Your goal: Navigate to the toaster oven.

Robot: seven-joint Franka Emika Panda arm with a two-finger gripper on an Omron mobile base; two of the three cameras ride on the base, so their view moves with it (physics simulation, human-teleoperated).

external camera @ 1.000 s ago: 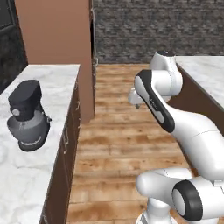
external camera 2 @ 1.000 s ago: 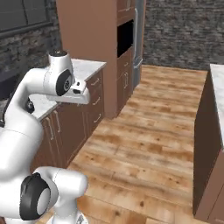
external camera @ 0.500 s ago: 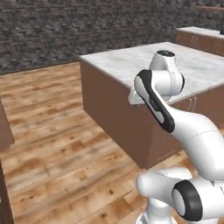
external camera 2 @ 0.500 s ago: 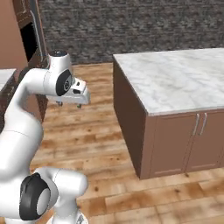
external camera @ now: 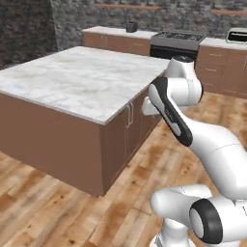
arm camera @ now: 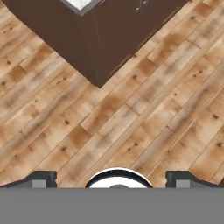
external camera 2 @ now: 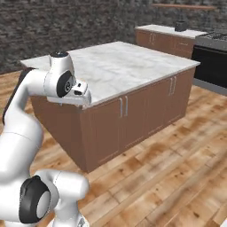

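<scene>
Left base view shows the toaster oven [external camera: 237, 34] far on the back counter, to the right of the range [external camera: 177, 42]. The island [external camera: 72, 82] corner stands close; driving straight risks clipping it. The gripper [arm camera: 110, 178] has its fingers spread, holding nothing.

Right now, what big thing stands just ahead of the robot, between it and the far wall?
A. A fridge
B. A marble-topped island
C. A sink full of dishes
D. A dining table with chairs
B. A brown cabinet island with a pale marble top fills the middle of both base views, with the black range against the far wall behind it.
</scene>
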